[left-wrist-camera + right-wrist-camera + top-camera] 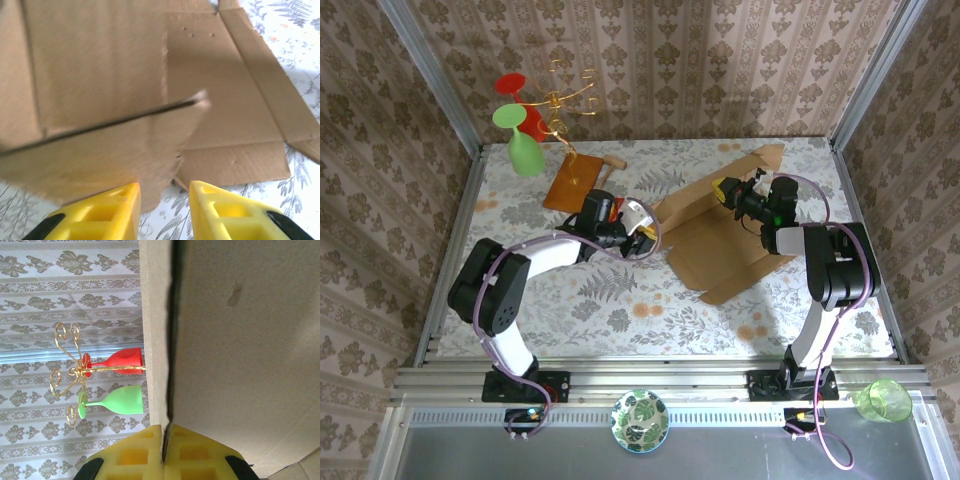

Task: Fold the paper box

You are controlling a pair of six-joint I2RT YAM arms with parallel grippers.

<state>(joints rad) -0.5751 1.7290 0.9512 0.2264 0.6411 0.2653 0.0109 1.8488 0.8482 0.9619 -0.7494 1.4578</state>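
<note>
Folding looks barely begun: the paper box (720, 245) lies mostly flat on the table (570, 300), centre-right, one flap held up by the right gripper (164, 452) (jaws clamped on its edge), the left gripper (164, 210) with jaws apart beside another half-raised panel.

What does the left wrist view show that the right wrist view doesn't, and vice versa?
Left wrist, not right: floral table cover, open left gripper. Right wrist, not left: red plastic goblet and green plastic goblet on a gold wire stand, patterned wallpaper, right gripper shut on the light-brown cardboard paper box. Both: that paper box, close up.
</note>
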